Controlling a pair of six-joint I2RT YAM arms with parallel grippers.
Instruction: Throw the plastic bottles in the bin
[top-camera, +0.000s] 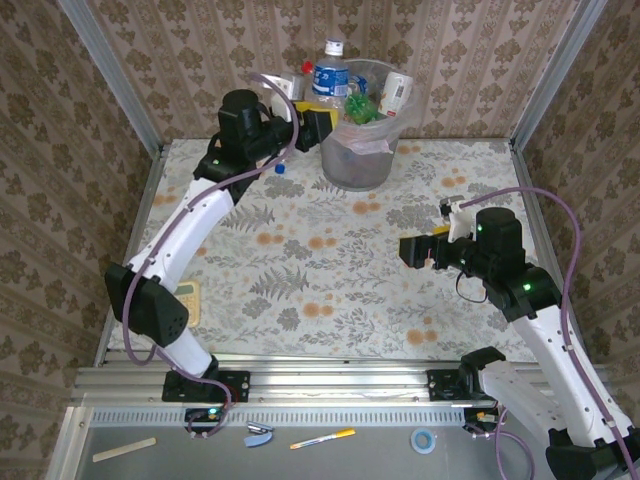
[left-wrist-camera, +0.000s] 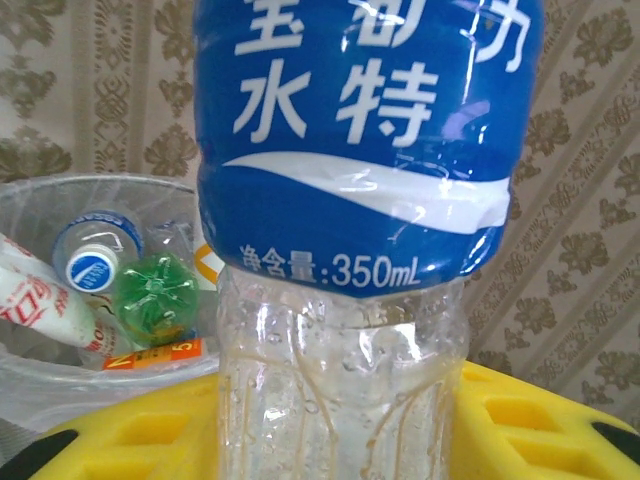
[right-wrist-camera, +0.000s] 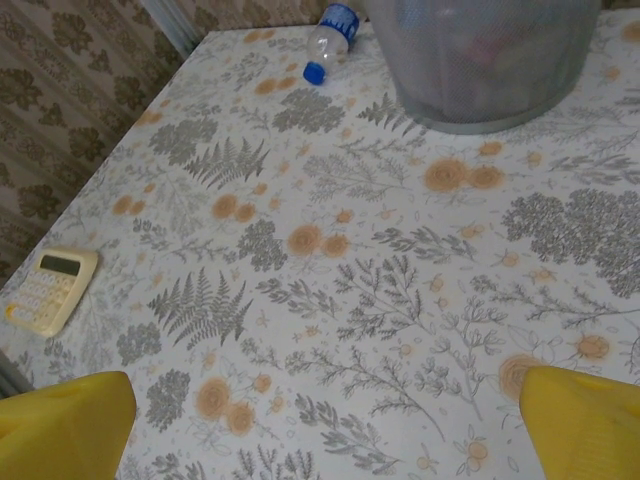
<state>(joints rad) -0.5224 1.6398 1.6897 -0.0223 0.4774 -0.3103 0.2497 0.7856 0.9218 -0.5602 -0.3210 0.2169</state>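
Left end effector (left-wrist-camera: 335, 430) pinching blue-label bottle (left-wrist-camera: 370, 150) low on its clear body, upright, at the left rim of the bin (top-camera: 350, 170), upper centre of the top view. Right end effector (right-wrist-camera: 325, 420) spread wide, empty, right of centre. Risk: bin looks heaped past the rim. A release here could bounce off the pile (top-camera: 370, 105) or clip the rim and land outside. Also a loose bottle (right-wrist-camera: 328, 38) on the tabletop (right-wrist-camera: 330, 260) by the bin. Held bottle's top is cut off in the left wrist view, and the free room inside is unclear.

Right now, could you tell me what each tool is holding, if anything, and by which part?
The left tool holds the blue-labelled bottle by its clear lower body, just below the label. The right tool is open and holds nothing.
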